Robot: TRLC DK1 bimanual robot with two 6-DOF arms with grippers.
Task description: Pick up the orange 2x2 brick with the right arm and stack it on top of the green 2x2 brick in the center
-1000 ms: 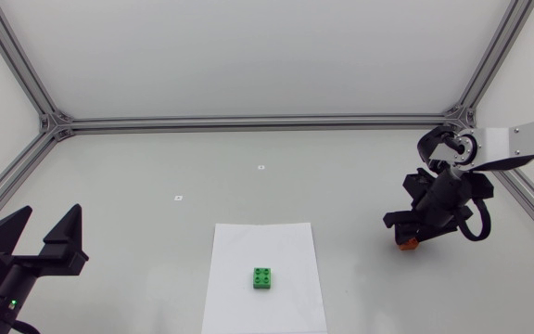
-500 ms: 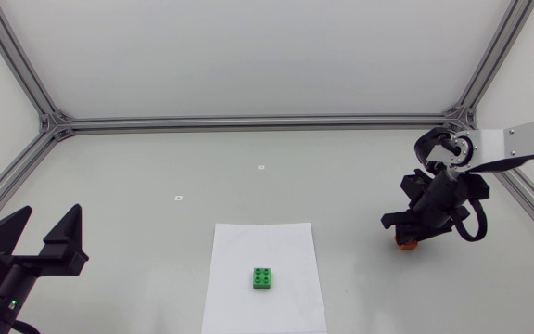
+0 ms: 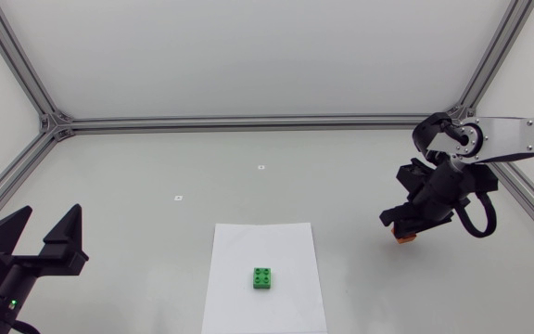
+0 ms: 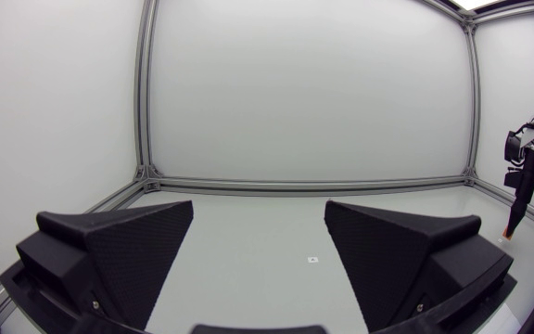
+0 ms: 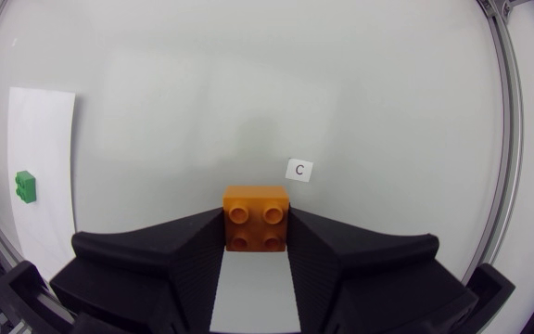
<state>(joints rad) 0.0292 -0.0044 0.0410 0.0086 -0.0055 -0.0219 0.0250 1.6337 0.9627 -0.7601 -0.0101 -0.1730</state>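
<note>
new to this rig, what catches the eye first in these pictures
The orange brick stands out, clamped in the right claw at the head view's right. The green brick sits alone on a white sheet in the centre, and the left claw rests open at the left.

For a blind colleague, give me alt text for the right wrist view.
The right tool is shut on an orange brick, studs facing the camera. Beyond it lie a small label and, far off, a green brick on paper.
</note>
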